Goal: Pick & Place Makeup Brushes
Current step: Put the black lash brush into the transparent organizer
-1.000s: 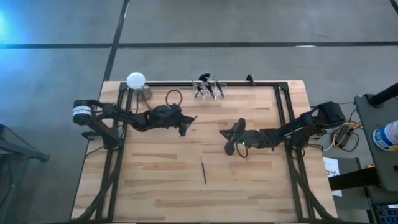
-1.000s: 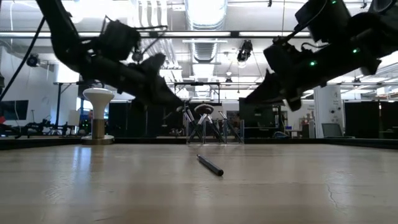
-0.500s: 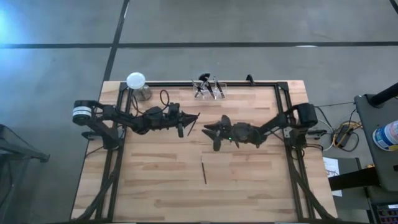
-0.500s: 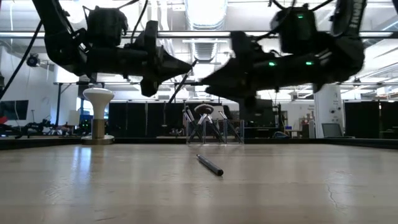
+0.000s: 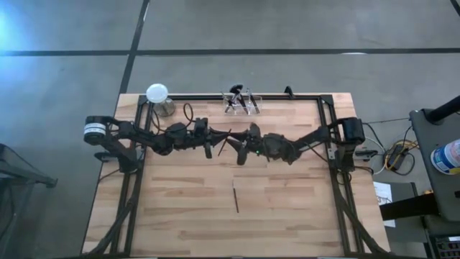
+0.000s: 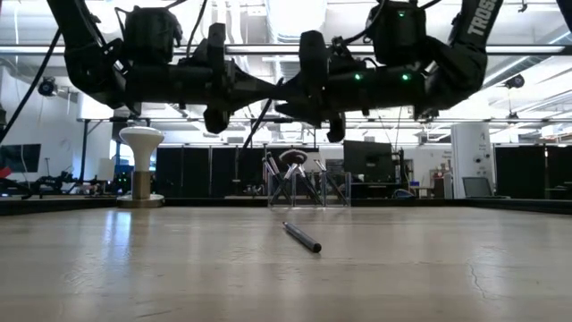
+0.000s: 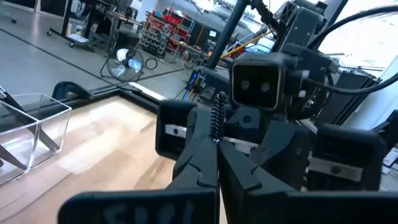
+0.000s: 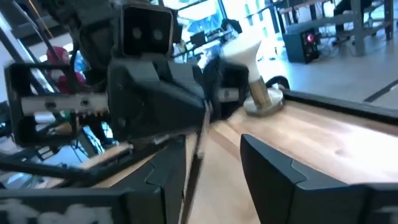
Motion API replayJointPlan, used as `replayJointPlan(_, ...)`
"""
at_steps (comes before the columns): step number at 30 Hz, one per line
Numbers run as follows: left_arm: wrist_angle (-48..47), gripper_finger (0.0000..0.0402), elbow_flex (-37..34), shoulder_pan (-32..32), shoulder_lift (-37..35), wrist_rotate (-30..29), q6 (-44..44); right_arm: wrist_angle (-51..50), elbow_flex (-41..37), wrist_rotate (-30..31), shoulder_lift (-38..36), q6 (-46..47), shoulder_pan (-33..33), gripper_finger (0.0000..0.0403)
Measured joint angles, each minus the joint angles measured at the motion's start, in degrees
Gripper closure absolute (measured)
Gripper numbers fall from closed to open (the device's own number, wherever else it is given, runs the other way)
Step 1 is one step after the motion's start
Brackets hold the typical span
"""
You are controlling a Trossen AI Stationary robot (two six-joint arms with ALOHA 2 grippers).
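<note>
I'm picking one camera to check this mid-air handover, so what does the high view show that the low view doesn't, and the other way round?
Only the high view shows the whole table outline, the arm bases at its left and right edges, and the grey floor around it. Only the low view shows the room behind and that both grippers hang well above the table. Both show the left gripper shut on a brush meeting the open right gripper mid-table, a loose brush lying on the wood, the clear holder and the white-topped stand at the far edge.

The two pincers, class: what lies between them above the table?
A thin makeup brush, held in the shut left pincer, slants toward the open right pincer; the high and low views show it.
</note>
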Motion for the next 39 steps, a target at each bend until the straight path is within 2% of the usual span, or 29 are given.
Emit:
replayJointPlan(8,2.52,0.0401,0.02,0.04,-0.04,-0.08,0.54,-3.43,2.72,-0.19,0.00,-0.99,-0.45,0.0298)
replayJointPlan(18,3.41,0.0401,0.02,0.02,-0.04,0.37,0.41,-4.27,4.19,-1.89,0.00,-4.85,-0.48,0.0382)
replayJointPlan(23,2.82,0.0389,-0.13,0.28,-0.69,0.43,-2.52,-5.26,3.24,-2.11,-0.23,-5.26,-0.48,0.0385)
replayJointPlan(31,-2.17,0.0346,-2.77,1.68,-8.48,0.58,2.15,-16.57,2.09,-0.94,-6.54,-9.03,-2.19,0.0387)
replayJointPlan(35,-2.30,0.0343,-7.02,2.05,-12.30,0.19,5.08,-25.07,2.11,0.34,-12.63,-13.27,-5.64,0.0388)
replayJointPlan(39,-0.53,0.0348,-11.30,2.05,-14.59,-1.33,5.75,-32.70,2.64,0.34,-18.11,-15.61,-11.91,0.0388)
